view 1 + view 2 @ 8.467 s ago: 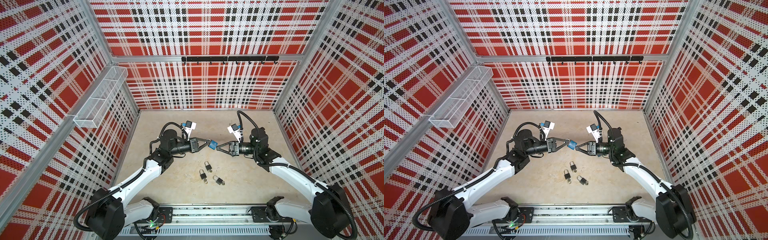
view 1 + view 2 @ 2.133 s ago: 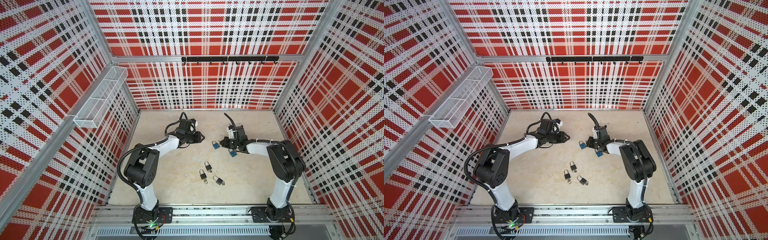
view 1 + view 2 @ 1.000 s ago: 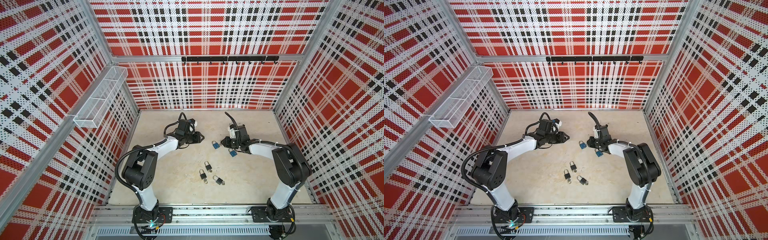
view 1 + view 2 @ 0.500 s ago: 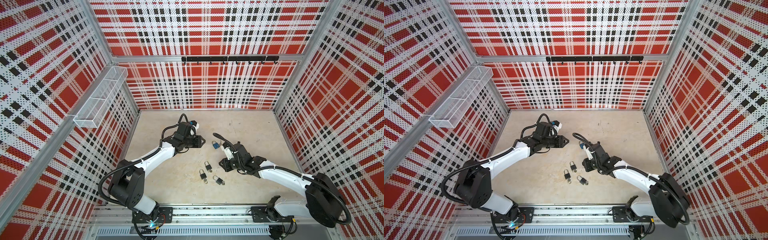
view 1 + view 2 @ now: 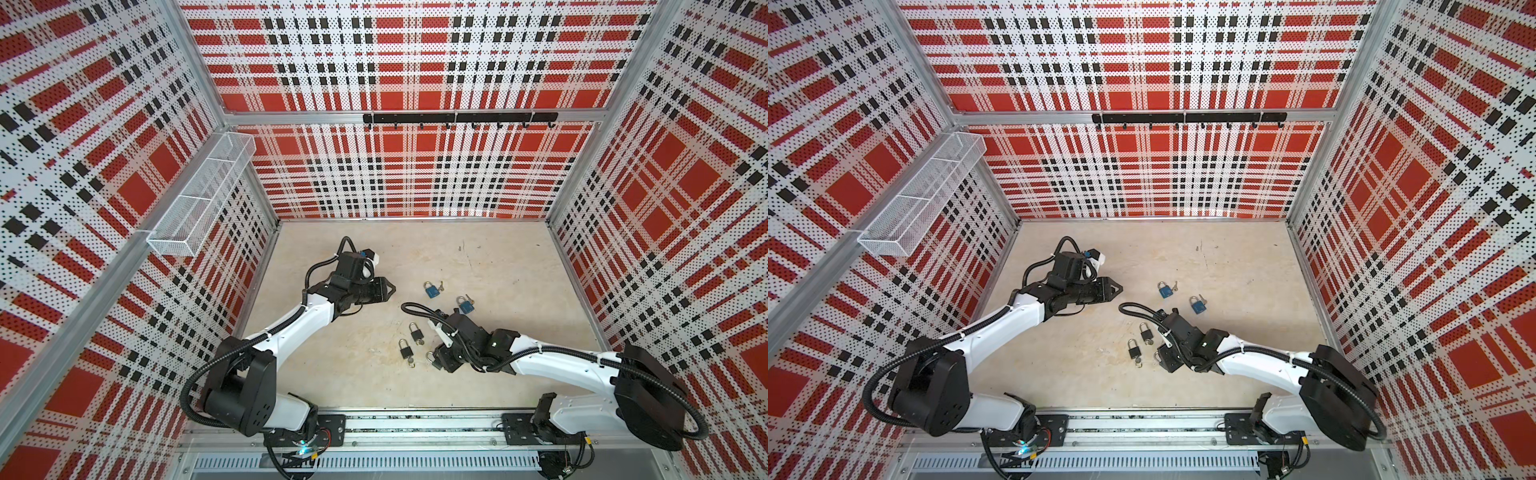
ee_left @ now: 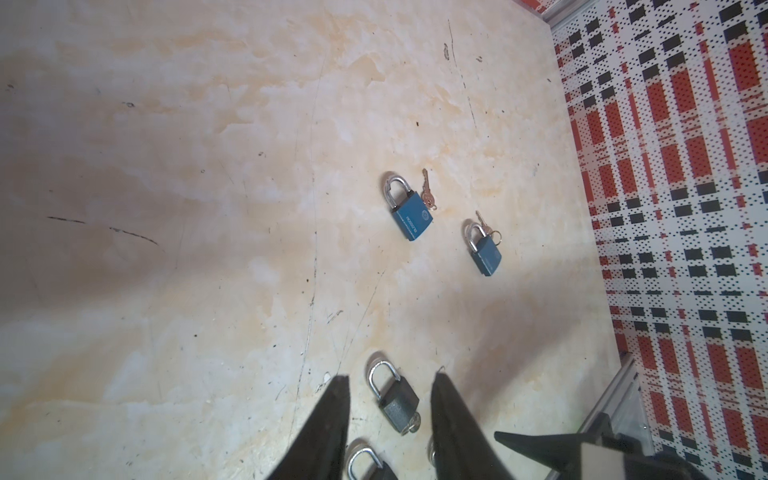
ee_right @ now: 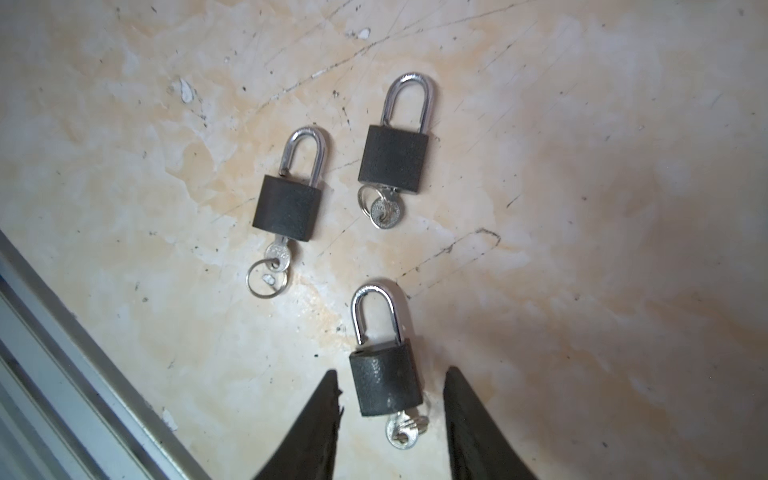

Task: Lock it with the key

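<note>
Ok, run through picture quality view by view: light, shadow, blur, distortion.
Both top views: sharp, evenly lit, wide-angle perspective splays the red plaid perforated walls outward. Left wrist view: a broad soft shadow darkens the beige floor; the blue padlocks look crisp. Right wrist view: steel shackles glint on the dark grey padlocks; the right hand shades the floor around the nearest one.

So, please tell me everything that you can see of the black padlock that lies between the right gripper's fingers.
The padlock has a dark, matte body and a shiny steel shackle. One shackle leg seems lifted out of the body, so it looks unlocked. A silver key sits in its base. It lies flat on the beige table, inside the open right gripper, which seems not to touch it.
</note>
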`<move>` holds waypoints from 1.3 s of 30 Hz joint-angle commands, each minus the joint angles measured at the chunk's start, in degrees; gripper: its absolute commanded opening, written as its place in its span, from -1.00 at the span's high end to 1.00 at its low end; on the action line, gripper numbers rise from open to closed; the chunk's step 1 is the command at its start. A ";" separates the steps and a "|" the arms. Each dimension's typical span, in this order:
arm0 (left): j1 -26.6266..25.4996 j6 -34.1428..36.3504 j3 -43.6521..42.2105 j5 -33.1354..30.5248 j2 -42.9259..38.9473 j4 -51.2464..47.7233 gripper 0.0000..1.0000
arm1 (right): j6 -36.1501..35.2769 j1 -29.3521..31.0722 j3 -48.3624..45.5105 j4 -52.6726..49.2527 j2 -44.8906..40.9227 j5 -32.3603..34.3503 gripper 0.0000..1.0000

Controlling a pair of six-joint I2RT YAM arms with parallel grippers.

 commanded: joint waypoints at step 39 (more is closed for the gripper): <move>2.98 -0.03 -1.43 2.96 -0.89 1.23 0.26 | -2.95 5.03 6.19 -4.85 13.53 7.71 0.25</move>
